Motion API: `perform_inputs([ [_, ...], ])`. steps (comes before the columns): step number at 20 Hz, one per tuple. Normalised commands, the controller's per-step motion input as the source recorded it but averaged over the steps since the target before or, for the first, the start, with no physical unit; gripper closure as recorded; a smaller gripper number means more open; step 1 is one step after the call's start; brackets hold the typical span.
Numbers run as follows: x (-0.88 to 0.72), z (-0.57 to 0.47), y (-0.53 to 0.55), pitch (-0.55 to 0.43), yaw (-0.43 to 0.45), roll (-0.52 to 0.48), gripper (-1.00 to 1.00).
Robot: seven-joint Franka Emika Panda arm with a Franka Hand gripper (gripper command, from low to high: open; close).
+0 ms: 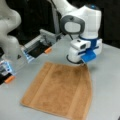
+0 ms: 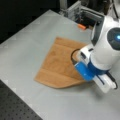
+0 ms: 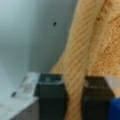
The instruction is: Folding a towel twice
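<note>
The orange-brown towel [image 1: 58, 88] lies spread on the grey table [image 1: 107, 75], with paler bands near its left and right edges. In both front views the gripper [image 1: 82, 63] is down at a right-hand corner of the towel, and that corner is pulled inward off the table. In the other front view the towel [image 2: 60, 65] lies left of the gripper [image 2: 79, 65]. The wrist view shows the two dark fingers [image 3: 51, 92] pinching a bunched edge of the towel [image 3: 82, 50] between them. The gripper [image 3: 74, 96] is shut on the cloth.
A second white robot arm [image 1: 8, 37] stands at a front view's left. A grey device with orange tabs [image 1: 40, 46] sits behind the towel. It also shows at the top of a front view as the grey device [image 2: 82, 15]. A dark perforated board [image 2: 17, 107] borders the table.
</note>
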Motion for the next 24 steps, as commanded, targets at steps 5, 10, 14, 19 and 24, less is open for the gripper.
perform_inputs([
  [5, -0.42, -0.03, -0.35, 0.016, -0.026, 0.269, 1.0],
  [10, -0.66, -0.01, -0.14, -0.011, 0.02, 0.196, 1.0],
  [14, -0.7, 0.02, -0.01, -0.036, 0.04, 0.148, 1.0],
  [19, -0.6, -0.05, -0.04, -0.085, 0.007, 0.119, 1.0],
  [24, -0.45, -0.16, -0.16, -0.135, -0.053, 0.142, 1.0],
])
